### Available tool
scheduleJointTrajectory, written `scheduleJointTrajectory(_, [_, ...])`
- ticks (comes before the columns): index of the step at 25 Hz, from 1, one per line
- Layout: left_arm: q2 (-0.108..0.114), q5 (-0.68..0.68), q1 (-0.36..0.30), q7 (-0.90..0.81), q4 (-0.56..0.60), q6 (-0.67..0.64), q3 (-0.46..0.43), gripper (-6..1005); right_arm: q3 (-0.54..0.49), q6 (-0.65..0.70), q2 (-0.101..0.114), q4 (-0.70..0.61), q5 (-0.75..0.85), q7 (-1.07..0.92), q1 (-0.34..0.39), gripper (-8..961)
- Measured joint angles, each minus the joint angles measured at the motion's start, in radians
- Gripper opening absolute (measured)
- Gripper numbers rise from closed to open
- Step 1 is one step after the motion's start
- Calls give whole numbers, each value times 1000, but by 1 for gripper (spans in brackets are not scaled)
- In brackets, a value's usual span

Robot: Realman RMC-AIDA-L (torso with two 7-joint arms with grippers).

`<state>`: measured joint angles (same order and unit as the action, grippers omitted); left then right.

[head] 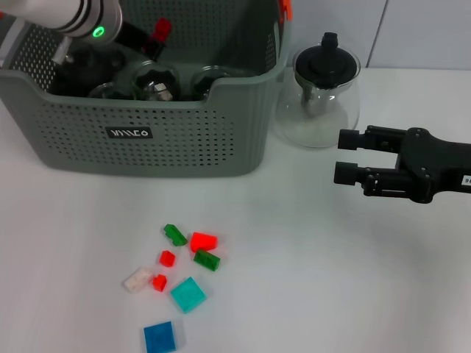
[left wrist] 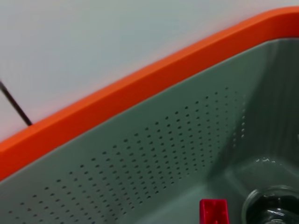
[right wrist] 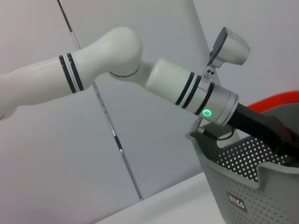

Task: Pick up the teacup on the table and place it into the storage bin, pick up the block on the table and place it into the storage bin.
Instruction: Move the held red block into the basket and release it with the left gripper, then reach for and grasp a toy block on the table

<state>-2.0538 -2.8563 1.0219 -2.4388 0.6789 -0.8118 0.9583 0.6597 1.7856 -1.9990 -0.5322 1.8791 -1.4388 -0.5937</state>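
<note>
Standing beside storage bin [head: 147, 151]: teapot [head: 320, 95], apparently glass.

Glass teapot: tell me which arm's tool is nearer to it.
Right. The right tool hovers just in front of the glass teapot; the left tool is inside the storage bin.

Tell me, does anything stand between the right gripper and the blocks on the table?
Nothing visible does. The right gripper hovers over bare table, with the blocks lying loose in front of the storage bin; the glass teapot stands off to the side.
</note>
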Motion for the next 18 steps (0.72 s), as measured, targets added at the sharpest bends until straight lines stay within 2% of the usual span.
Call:
scheduleJointTrajectory(9, [-8,-1,-16,-1,10,24,12,315,1,-2,1,0,0,0,0,793])
scheduleJointTrajectory(12, [-11,-2,-31,-5,46,14,11,322,1,-2,2,0,0,0,0,793])
scheduleJointTrajectory(13, [-17,2,-46,-6,99,-13,6,324,1,0,3,0,0,0,1,793])
scheduleJointTrajectory(15, [-21,7,-55,-7,136,-35,1,402,2,2,4,0,0,0,3,793])
scheduleJointTrajectory(18, [-38,56,-94,-7,289,-127,-22,520,2,5,6,0,0,0,5,793])
